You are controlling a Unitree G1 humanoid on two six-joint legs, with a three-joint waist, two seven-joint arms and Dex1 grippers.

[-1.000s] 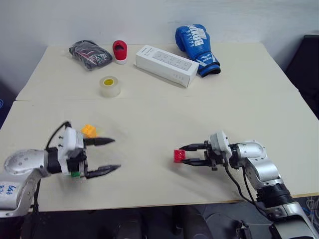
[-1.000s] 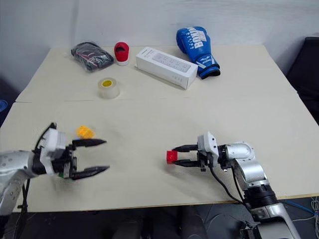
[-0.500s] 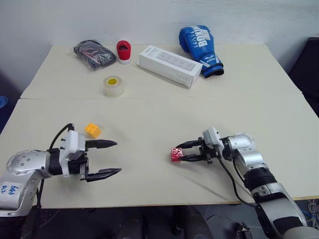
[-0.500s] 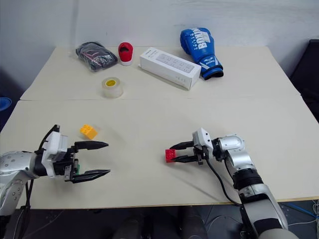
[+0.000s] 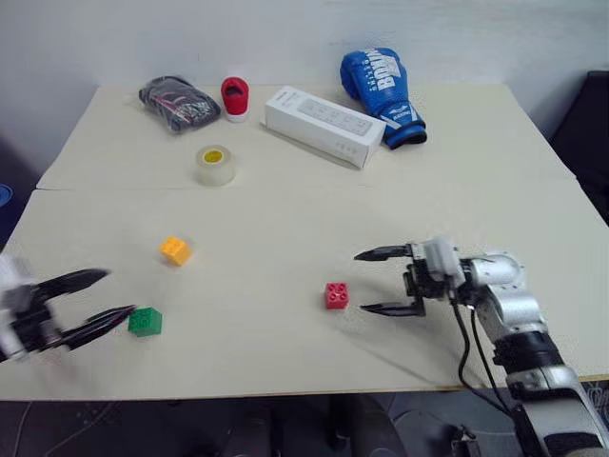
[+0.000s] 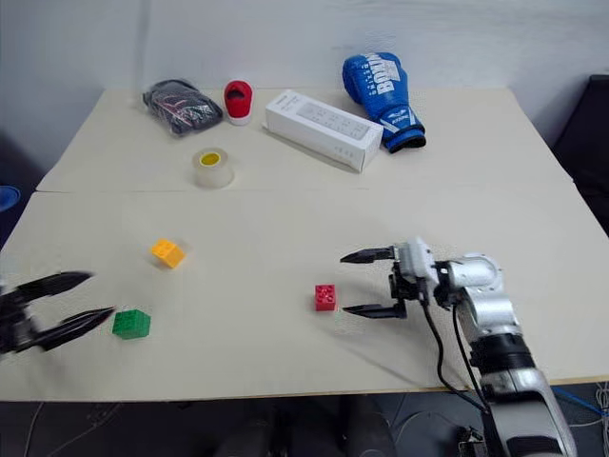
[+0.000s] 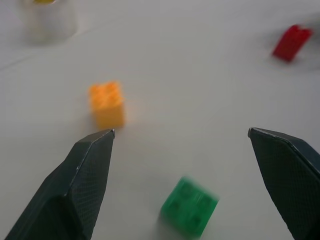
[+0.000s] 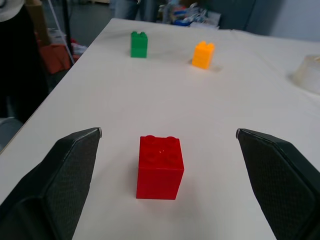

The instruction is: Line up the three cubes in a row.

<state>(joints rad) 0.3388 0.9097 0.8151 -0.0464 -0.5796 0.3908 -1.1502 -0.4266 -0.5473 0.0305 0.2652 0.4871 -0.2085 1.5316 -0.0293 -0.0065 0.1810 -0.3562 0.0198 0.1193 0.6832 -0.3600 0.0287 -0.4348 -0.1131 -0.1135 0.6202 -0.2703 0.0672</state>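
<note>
On the worktop (image 5: pixel 285 219), no row is formed yet. Right gripper (image 5: pixel 377 282) jaws stand apart, the red cube (image 5: pixel 336 296) free just ahead. Left gripper (image 5: pixel 107 299) jaws stand apart, the green cube (image 5: pixel 146 321) beside them, the orange-yellow cube (image 5: pixel 175 250) farther off; alignment is judged outstanding.

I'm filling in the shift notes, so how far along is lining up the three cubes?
Done: the red cube sits released on the table, just off the tips of the open right gripper. In hand: nothing; the open left gripper is beside the green cube. Left: green, orange-yellow cube and red form a loose triangle, not a row.
</note>
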